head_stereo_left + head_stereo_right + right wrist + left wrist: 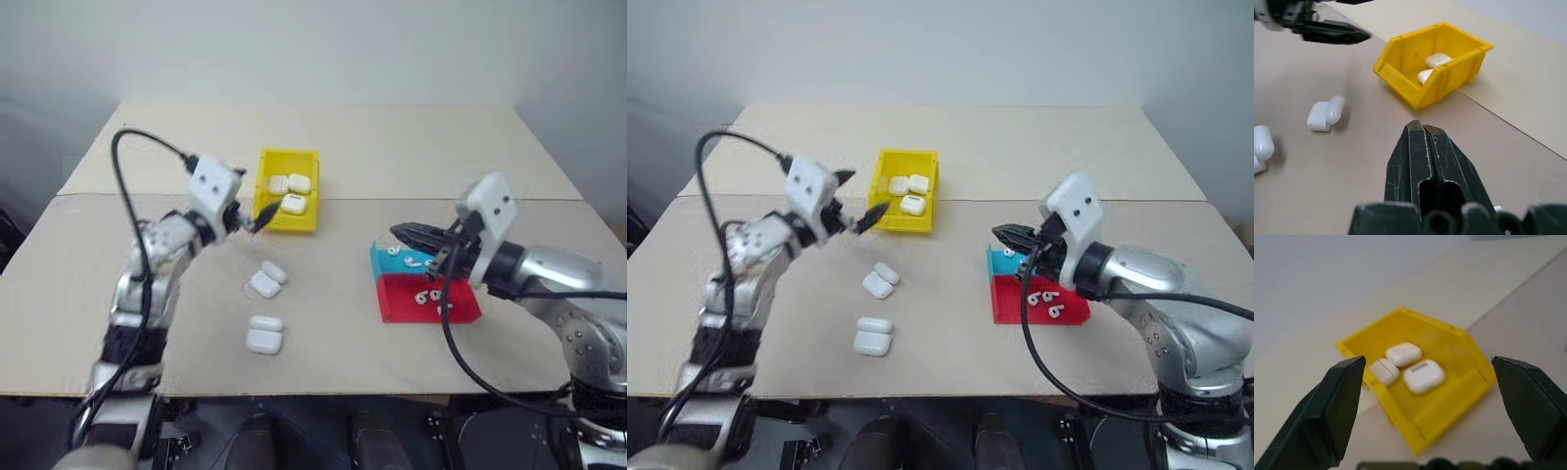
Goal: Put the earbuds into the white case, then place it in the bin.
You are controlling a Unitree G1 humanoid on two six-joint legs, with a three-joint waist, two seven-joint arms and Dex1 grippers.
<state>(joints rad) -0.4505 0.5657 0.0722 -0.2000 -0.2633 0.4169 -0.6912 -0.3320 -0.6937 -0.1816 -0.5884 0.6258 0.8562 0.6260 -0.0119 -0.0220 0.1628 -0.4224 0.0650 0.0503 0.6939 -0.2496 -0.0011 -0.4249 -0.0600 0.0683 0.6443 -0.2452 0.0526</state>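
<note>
1. The left gripper (263,221) hung at the yellow bin (271,219) with fingers spread and empty; three white cases (1422,376) lay inside.
2. The right gripper (1004,236), fingers pressed together, hovered over the teal tray (382,262); a careless dip could scatter the earbuds (1046,298) in the red tray (1004,311).
3. Open cases mid-bench (265,283) blocked nothing.

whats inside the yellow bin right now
Three white cases lie on the floor of the yellow bin, all closed. Whether earbuds are inside them cannot be seen, since the lids cover them. The bin's front wall hides a little of the floor behind it.
</note>
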